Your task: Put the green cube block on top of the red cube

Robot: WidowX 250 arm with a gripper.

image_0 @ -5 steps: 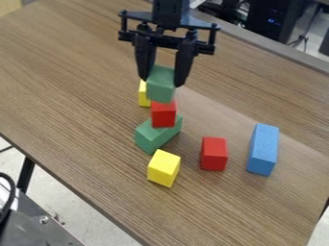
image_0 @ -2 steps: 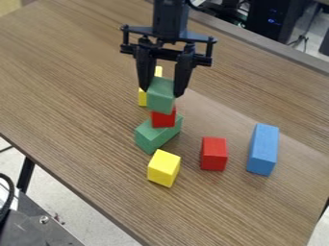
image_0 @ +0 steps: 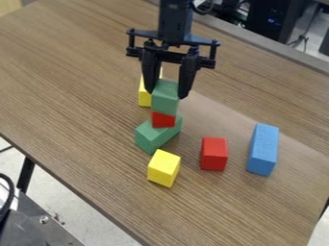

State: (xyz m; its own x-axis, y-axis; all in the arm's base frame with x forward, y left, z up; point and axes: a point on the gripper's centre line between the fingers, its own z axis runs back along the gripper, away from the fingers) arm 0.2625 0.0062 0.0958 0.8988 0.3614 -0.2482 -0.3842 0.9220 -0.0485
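Note:
My black gripper [image_0: 168, 94] hangs over the upper middle of the table, shut on the green cube [image_0: 165, 99] with one finger on each side. Directly below it is the red cube [image_0: 163, 119], its upper part hidden behind the green cube. Whether the two cubes touch cannot be told. The red cube rests on a longer green block [image_0: 153, 137] that lies on the table.
A yellow block [image_0: 145, 95] stands just behind the stack. In front are a yellow cube [image_0: 164, 168] and a second red block [image_0: 213, 153]. A tall blue block [image_0: 263, 149] is to the right. All are on the wooden table [image_0: 77, 120].
The gripper has come down with the green cube, then shifted slightly right. The green cube now covers more of the red cube's upper part.

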